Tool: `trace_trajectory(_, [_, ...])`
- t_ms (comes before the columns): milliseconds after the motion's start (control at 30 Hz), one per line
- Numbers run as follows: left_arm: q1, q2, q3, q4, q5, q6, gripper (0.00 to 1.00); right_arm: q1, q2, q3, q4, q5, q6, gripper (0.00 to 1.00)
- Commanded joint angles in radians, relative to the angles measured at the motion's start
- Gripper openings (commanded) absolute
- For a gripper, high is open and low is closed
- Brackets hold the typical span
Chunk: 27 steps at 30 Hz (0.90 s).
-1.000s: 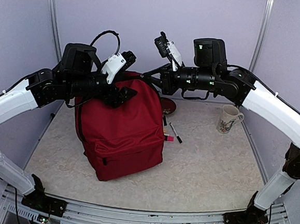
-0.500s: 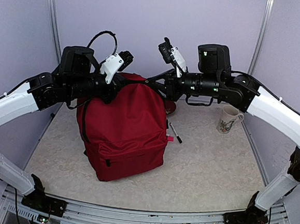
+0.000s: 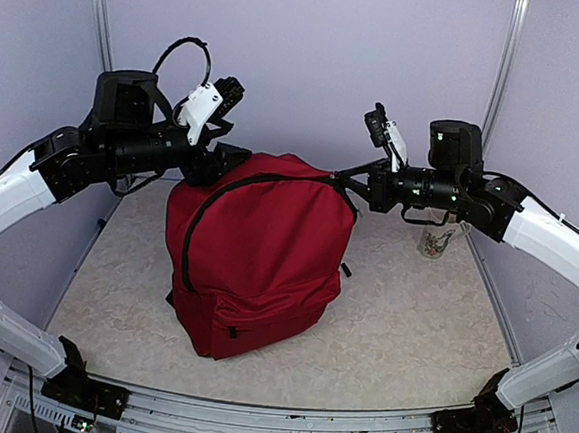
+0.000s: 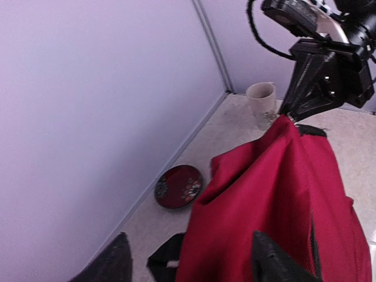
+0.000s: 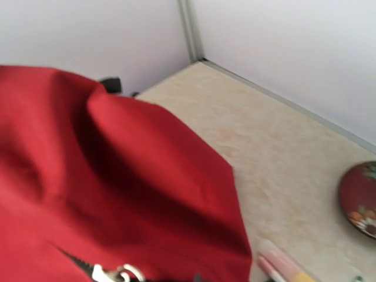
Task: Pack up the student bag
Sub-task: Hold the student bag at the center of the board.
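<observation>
The student bag (image 3: 256,254), a large dark red backpack, stands upright mid-table with its black zip curving down the front. My right gripper (image 3: 350,181) is shut on the bag's top right corner and holds it taut; the left wrist view shows it pinching that peak (image 4: 289,114). My left gripper (image 3: 226,161) is at the bag's top left. Its fingers (image 4: 111,264) stand apart, with red fabric (image 4: 258,200) partly between them and a gap on the left side. A silver zip pull (image 5: 117,273) shows in the right wrist view.
A patterned mug (image 3: 437,231) stands at the back right, just behind my right arm. A dark red plate (image 4: 178,186) lies by the back wall behind the bag. Pens (image 5: 282,264) lie on the table beside the bag's right side.
The right gripper has pulled the bag's top to the right. The bag slid right and now hides the plate and pens from above. The left arm rose and drew back left.
</observation>
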Motion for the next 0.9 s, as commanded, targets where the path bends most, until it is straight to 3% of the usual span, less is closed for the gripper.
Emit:
trace_trajectory(0, [0.001,0.13,0.125,-0.217,0.342,-0.06,0.98,0.004,0.002,0.012,0.051,-0.055,0.025,0.0])
trace_trajectory(133, [-0.018,0.16,0.144,-0.203,0.476,-0.107,0.99,0.004,-0.001,0.007,0.056,-0.055,0.027,0.0])
trace_trajectory(300, [-0.077,0.204,0.175,-0.223,0.387,-0.076,0.99,0.005,0.006,0.008,0.054,-0.063,0.027,0.0])
trace_trajectory(500, [-0.132,0.225,0.207,-0.201,0.445,-0.083,0.99,0.008,0.011,0.009,0.056,-0.063,0.024,0.0])
trace_trajectory(567, [-0.221,0.228,0.231,-0.216,0.328,-0.042,0.99,0.008,0.015,0.012,0.053,-0.063,0.023,0.0])
trace_trajectory(667, [-0.369,0.249,0.264,-0.241,0.012,0.018,0.99,0.009,0.015,0.012,0.054,-0.063,0.022,0.0])
trace_trajectory(800, [-0.458,0.28,0.297,-0.202,-0.353,0.032,0.99,0.008,0.018,0.011,0.055,-0.063,0.02,0.0])
trace_trajectory(867, [-0.466,0.296,0.304,-0.204,-0.448,0.041,0.99,0.008,0.018,0.007,0.059,-0.066,0.023,0.0])
